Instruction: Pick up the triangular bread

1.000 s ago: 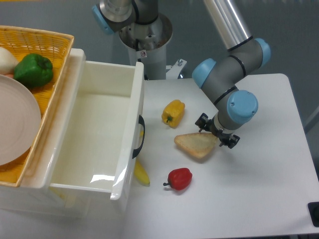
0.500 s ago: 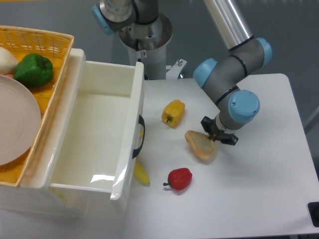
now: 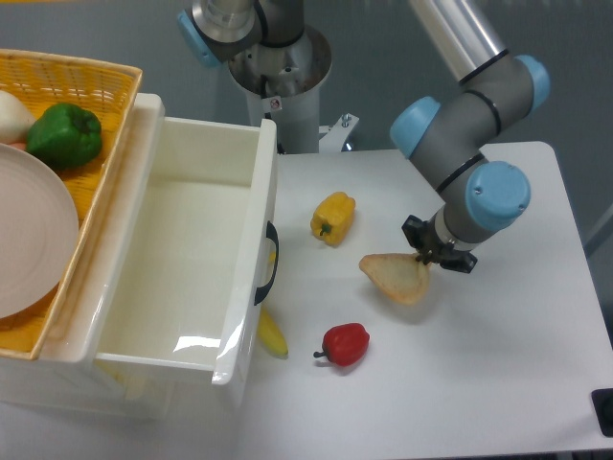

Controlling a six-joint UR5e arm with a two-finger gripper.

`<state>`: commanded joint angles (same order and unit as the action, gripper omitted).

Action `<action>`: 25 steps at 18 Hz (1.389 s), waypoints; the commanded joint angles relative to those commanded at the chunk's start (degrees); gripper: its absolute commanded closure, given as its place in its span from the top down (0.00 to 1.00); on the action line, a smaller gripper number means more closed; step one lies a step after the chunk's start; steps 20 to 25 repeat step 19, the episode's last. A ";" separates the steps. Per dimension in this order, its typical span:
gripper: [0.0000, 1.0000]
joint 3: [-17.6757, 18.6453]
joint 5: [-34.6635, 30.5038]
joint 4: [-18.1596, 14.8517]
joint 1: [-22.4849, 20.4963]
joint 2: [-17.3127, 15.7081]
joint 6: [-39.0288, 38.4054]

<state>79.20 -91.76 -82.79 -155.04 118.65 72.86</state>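
While the gripper pinches the bread by its right corner, you see the slice stretch left toward the yellow pepper.

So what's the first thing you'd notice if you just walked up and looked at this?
Probably the grey and blue robot arm with its gripper pinching one corner of the bread in the middle of the white table. Next are the bright colours beside it: a yellow pepper to the left and a red pepper in front. On the far left, a green pepper sits in a basket.
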 joint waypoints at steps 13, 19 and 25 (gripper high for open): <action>0.00 -14.69 0.35 -7.03 -1.32 3.78 14.77; 0.00 -14.78 0.61 -6.86 -1.41 3.61 15.73; 0.00 -14.78 0.61 -6.86 -1.41 3.61 15.73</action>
